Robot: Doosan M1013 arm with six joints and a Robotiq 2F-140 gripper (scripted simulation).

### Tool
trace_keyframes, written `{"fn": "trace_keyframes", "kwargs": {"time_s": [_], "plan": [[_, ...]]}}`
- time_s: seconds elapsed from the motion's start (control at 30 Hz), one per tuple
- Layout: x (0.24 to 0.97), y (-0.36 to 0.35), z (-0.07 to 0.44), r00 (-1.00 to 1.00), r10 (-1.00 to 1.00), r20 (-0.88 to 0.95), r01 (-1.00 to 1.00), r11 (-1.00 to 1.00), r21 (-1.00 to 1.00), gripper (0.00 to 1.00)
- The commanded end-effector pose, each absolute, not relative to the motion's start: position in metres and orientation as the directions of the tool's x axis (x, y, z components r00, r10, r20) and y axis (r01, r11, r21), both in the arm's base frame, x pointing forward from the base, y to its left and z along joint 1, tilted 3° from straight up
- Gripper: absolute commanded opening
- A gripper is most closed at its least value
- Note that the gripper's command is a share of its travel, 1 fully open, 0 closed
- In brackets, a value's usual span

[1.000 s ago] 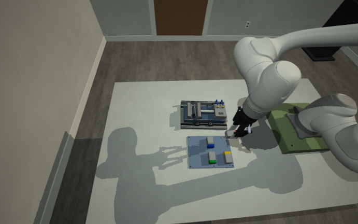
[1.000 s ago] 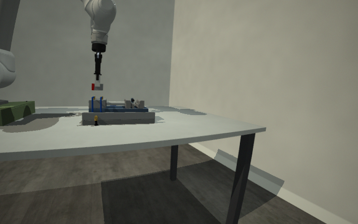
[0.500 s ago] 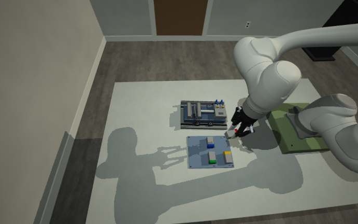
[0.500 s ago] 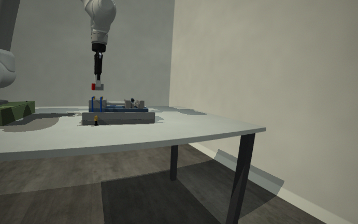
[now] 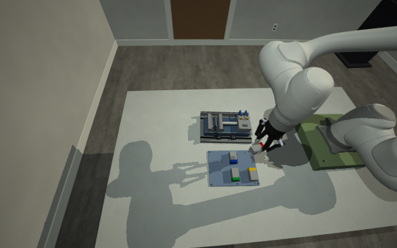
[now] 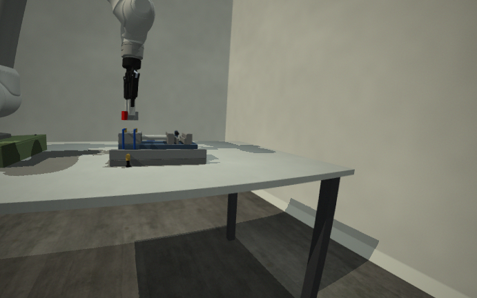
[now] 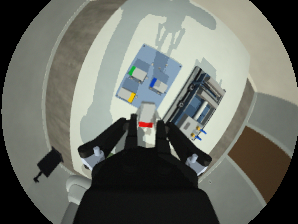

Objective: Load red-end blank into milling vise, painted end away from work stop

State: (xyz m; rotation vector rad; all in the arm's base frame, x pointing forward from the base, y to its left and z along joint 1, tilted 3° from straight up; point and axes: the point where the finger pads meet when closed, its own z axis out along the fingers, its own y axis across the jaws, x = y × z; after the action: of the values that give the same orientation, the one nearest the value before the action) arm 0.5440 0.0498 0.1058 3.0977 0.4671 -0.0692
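My gripper [image 5: 262, 147] is shut on the grey blank with the red end [image 5: 257, 148] and holds it high in the air, level, near the hose end of the vise. The blank also shows in the side view [image 6: 129, 115] and in the wrist view [image 7: 147, 131]. The milling vise [image 5: 226, 126] stands on its raised plate on the table, its jaws apart with nothing between them. The hose block with blue fittings [image 5: 244, 120] is at its right end. The blue infeed plate [image 5: 232, 166] lies in front of the vise.
Three other blanks lie on the infeed plate: blue-ended [image 5: 232, 157], green-ended [image 5: 235, 174], yellow-ended [image 5: 252, 174]. The arm's green base [image 5: 326, 142] stands at the right. In the side view a small yellow-topped peg [image 6: 128, 160] stands before the raised plate.
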Motion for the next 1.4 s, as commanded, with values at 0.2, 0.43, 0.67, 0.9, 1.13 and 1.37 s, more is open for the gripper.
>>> {"fn": "trace_keyframes", "kwargs": {"time_s": [0.2, 0.43, 0.67, 0.9, 1.13, 1.37], "plan": [[0.5440, 0.0497, 0.1059, 0.929, 0.367, -0.044, 0.367, -0.930, -0.003, 0.00], [0.5440, 0.0497, 0.1059, 0.910, 0.413, -0.044, 0.413, -0.911, -0.005, 0.00], [0.5440, 0.0498, 0.1059, 0.860, 0.508, -0.043, 0.508, -0.861, -0.010, 0.00], [0.5440, 0.0498, 0.1059, 0.801, 0.597, -0.042, 0.597, -0.802, -0.015, 0.00], [0.5440, 0.0498, 0.1059, 0.756, 0.654, -0.041, 0.654, -0.757, -0.017, 0.00], [0.5440, 0.0498, 0.1059, 0.681, 0.731, -0.039, 0.731, -0.682, -0.022, 0.00]]}}
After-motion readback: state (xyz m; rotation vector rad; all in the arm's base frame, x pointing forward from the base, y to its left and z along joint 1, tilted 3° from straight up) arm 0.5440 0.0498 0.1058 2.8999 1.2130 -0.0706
